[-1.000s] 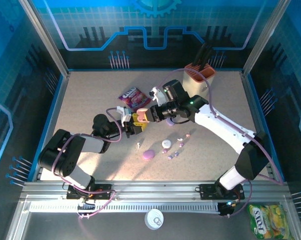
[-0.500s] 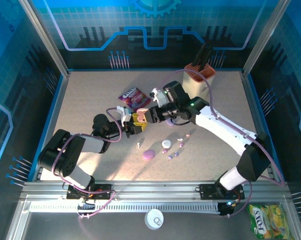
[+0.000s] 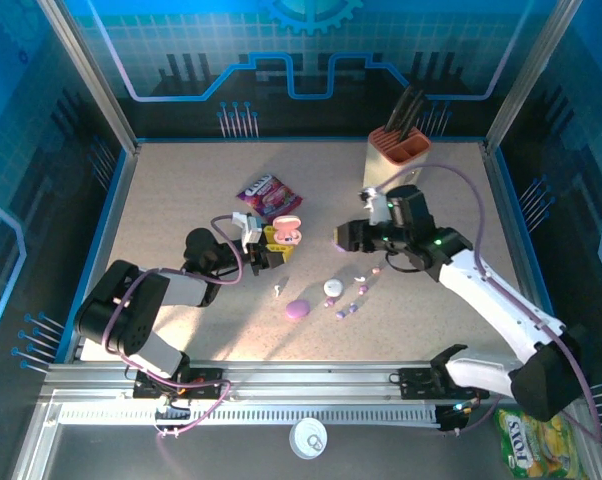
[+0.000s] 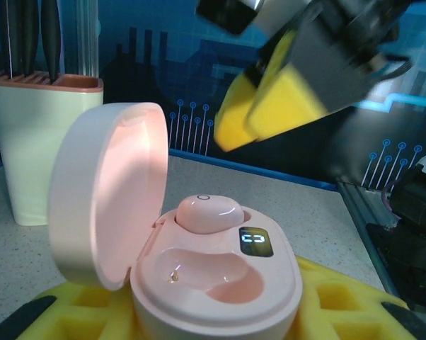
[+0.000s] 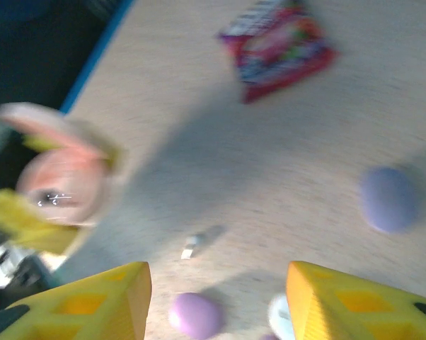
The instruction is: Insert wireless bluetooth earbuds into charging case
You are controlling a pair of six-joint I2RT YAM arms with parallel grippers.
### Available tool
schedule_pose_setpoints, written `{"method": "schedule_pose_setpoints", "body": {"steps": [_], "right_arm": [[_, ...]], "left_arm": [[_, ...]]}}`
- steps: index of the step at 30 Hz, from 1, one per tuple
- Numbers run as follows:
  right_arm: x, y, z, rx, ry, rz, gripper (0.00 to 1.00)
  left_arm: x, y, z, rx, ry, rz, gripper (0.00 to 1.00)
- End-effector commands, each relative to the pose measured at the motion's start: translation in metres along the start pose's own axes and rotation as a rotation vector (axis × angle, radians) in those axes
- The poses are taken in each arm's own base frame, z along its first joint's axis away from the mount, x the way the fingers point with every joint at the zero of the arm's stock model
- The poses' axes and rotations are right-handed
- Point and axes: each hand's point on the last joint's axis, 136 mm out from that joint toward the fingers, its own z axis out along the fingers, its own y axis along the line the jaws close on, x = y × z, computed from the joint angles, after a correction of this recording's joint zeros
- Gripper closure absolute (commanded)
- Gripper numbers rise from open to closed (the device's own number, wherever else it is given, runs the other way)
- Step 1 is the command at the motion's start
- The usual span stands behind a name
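The left gripper (image 3: 275,249) clamps the open pink case (image 4: 220,283); the right gripper (image 5: 216,297) hangs spread and empty. The earbuds (image 3: 341,313), near-right of it, look light, hard, probably slippery: pinch across the body.

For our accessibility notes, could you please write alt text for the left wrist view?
An open pink charging case, held in the left gripper, sits in the foreground: lid swung up to the left, one pink earbud seated in the far socket, the near socket empty. Behind, the right gripper hangs blurred at upper right and a cream knife block stands at left.
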Motion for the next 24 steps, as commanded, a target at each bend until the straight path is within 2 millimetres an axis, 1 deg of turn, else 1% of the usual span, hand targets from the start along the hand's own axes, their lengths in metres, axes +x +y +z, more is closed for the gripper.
{"method": "schedule_pose_setpoints", "body": {"steps": [1,4,6,7,9,15,21,24], "right_arm": [[0.022,-0.06,0.004,0.151,0.006,0.179,0.47],[0.049,-0.098,0.01,0.253,0.065,0.302,0.47],[0.065,-0.116,0.017,0.308,0.104,0.37,0.47],[0.073,-0.123,0.021,0.327,0.119,0.404,0.47],[0.079,-0.128,0.03,0.318,0.129,0.424,0.47],[0.08,-0.137,0.05,0.302,0.18,0.384,0.46],[0.068,-0.142,0.067,0.293,0.184,0.342,0.46],[0.067,-0.145,0.077,0.276,0.208,0.346,0.46]], "left_arm": [[-0.013,-0.008,0.0,0.014,-0.032,0.061,0.64],[-0.014,-0.009,-0.001,0.016,-0.034,0.058,0.64],[-0.015,-0.009,-0.001,0.017,-0.035,0.058,0.64],[-0.014,-0.009,-0.001,0.016,-0.034,0.055,0.64],[-0.015,-0.01,-0.001,0.017,-0.036,0.057,0.64],[-0.013,-0.01,-0.002,0.013,-0.034,0.05,0.64],[-0.013,-0.011,-0.003,0.01,-0.033,0.046,0.64],[-0.014,-0.012,-0.003,0.011,-0.036,0.046,0.64]]}}
